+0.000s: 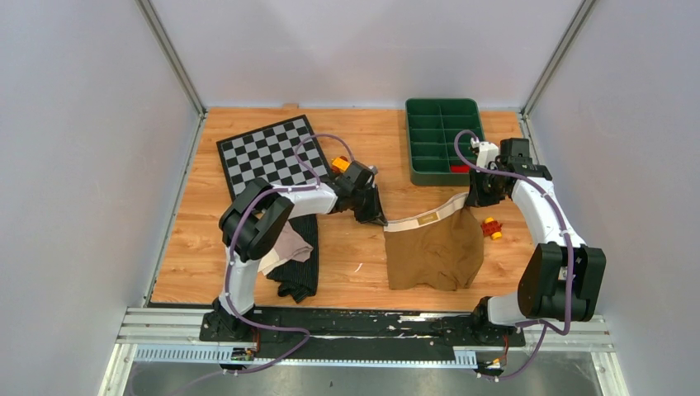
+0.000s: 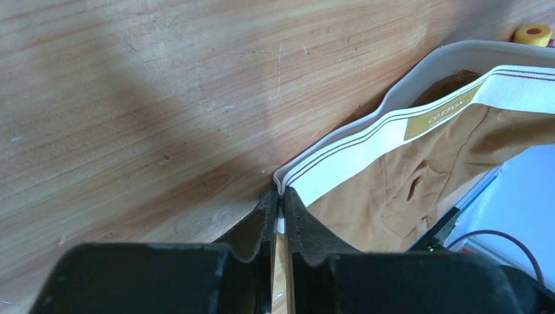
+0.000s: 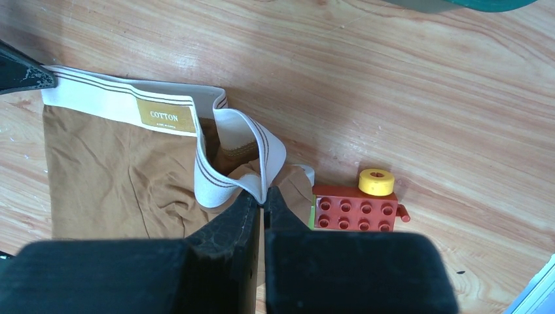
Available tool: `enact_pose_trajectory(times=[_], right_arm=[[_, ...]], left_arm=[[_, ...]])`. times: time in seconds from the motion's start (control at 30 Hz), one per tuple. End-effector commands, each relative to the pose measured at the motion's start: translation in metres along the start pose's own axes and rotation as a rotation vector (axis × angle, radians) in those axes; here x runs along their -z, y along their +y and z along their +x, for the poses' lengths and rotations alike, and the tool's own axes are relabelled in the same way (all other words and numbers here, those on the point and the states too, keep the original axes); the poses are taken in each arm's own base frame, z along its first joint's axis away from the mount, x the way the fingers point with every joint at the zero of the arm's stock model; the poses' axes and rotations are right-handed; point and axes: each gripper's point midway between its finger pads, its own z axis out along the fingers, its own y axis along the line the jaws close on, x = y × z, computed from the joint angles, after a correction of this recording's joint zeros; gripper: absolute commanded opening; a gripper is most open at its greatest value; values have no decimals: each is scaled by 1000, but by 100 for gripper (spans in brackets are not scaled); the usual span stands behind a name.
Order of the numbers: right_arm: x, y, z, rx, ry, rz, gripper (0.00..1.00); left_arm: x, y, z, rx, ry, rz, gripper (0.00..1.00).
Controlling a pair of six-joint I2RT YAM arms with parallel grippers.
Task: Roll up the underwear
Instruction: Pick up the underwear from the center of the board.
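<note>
Currently the tan underwear (image 1: 436, 254) is stretched from nine to three o'clock by its waistband (image 1: 425, 219), its ends pinched tight by the left gripper (image 1: 380, 218) and right gripper (image 1: 475, 200).

The tan-brown underwear (image 1: 435, 252) has a white waistband (image 3: 98, 88) lined with thin brown stripes, and its label (image 3: 166, 116) is mustard-gold with white lettering. The black underwear (image 1: 301, 268) shows faint lengthwise stripes, while the pink-beige underwear (image 1: 286, 246) is plain. The checkerboard mat (image 1: 272, 153) alternates black and pale grey squares. The compartment tray (image 1: 429, 124) is dark green. The toy brick (image 3: 355, 214) is red, with a yellow ring (image 3: 376, 182). The desk (image 1: 363, 272) is warm orange-brown wood grain. The left arm (image 1: 256, 219) and right arm (image 1: 536, 202) are white with black joints and purple cables (image 1: 318, 140). The left hand (image 2: 281, 196) and right hand (image 3: 263, 196) are black.
</note>
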Motion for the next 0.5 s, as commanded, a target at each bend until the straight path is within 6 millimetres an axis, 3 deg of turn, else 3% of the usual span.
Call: enact_pose_trajectory(times=[0.0,0.1,0.23,0.33,0.47], right_arm=[[12,3,-18,12,-74,-1,0],[25,8,-22,64,-84,-23,0],[57,27,-33,150,-126,-86,0],[85,51,-42,221,-193,-169,0],[127,88,-60,290,-332,-277,0]], left_arm=[[-4,20,-3,-79,-4,-62,7],[36,3,-40,-161,-96,-13,0],[121,-27,-77,-279,-217,67,0],[171,-37,-77,-432,-249,88,0],[217,-48,-60,-549,-293,135,0]])
